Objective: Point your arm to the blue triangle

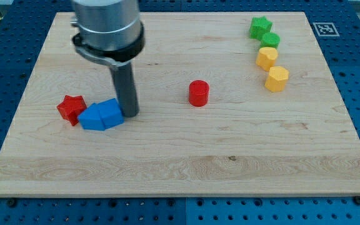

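Two blue blocks lie touching at the view's left: a blue triangle (91,118) on the left and a blue block (110,112) of unclear shape on the right. My tip (130,114) stands right beside the right-hand blue block, touching or nearly touching its right edge. A red star (71,109) lies against the left of the blue triangle.
A red cylinder (199,93) stands near the board's middle. At the view's top right sit a green star (260,27), a green block (270,40) and two yellow blocks (267,57) (277,79). The wooden board (230,162) lies on a blue perforated table.
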Robot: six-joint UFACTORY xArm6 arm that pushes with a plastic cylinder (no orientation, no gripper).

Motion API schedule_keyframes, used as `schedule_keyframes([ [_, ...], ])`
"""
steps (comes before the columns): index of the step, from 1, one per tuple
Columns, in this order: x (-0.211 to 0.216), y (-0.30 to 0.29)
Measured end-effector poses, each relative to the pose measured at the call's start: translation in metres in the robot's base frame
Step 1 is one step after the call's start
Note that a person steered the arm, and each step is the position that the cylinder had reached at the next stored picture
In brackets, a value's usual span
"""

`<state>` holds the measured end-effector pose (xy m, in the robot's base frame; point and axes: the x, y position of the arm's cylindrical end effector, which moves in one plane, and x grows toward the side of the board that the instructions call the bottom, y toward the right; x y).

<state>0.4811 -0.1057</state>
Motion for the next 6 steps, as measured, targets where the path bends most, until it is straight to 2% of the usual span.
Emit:
schedule_keyframes([
  [1, 0.0, -0.01],
  [2, 0.013, 0.025],
  [3, 0.051, 0.022],
  [4, 0.081, -0.039],
  [5, 0.084, -0.094],
  [6, 0.082, -0.093],
])
